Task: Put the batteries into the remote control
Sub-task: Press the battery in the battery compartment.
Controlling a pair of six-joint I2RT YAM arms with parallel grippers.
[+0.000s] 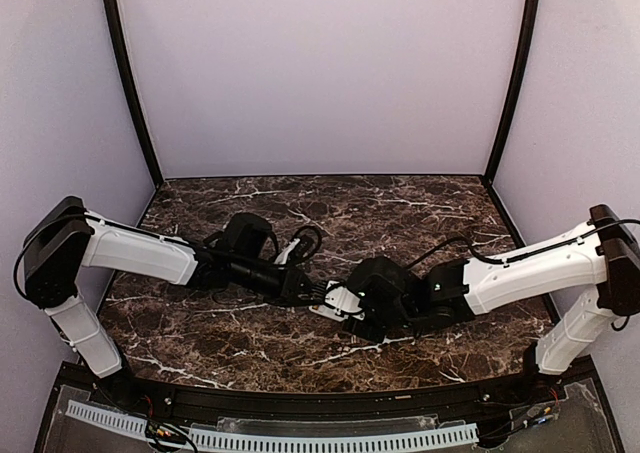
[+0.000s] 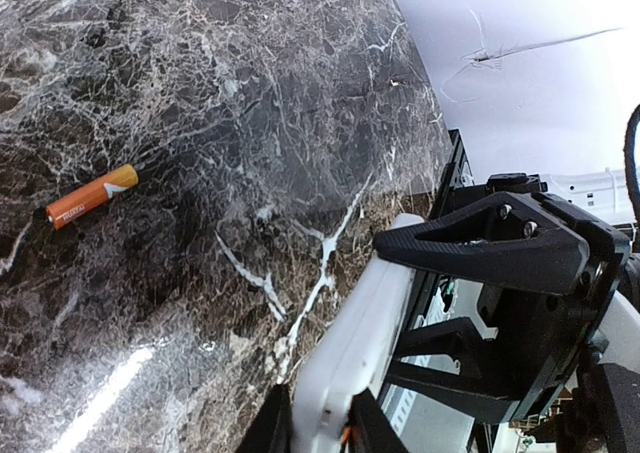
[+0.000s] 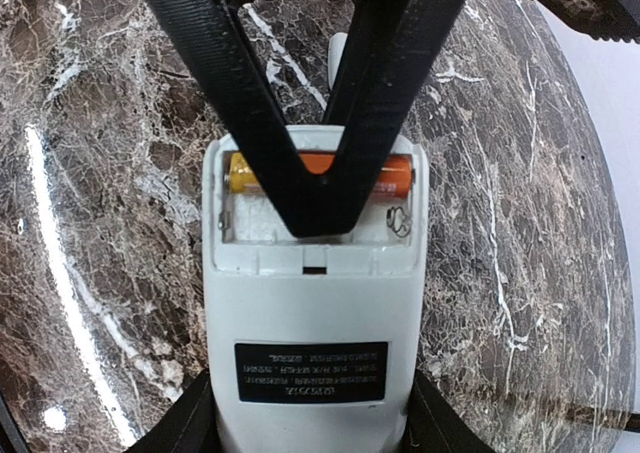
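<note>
The remote control [image 3: 310, 313] lies back up with its battery bay open, white with a black label. My right gripper [image 3: 315, 423] is shut on its sides. One orange battery [image 3: 395, 176] lies across the bay's far slot, and the near slot shows bare. My left gripper [image 2: 318, 428] pinches the remote's end [image 2: 370, 313] across its thickness. One of its black fingers [image 3: 315, 203] covers the battery's middle. The second battery [image 2: 92, 195] lies loose on the marble, away from both grippers. From above, both grippers meet at the remote [image 1: 333, 303] mid-table.
The dark marble table [image 1: 250, 343] has lilac walls at the back and sides. A black frame [image 1: 300, 405] runs along its near edge. The left arm's cable loops in the air by its gripper.
</note>
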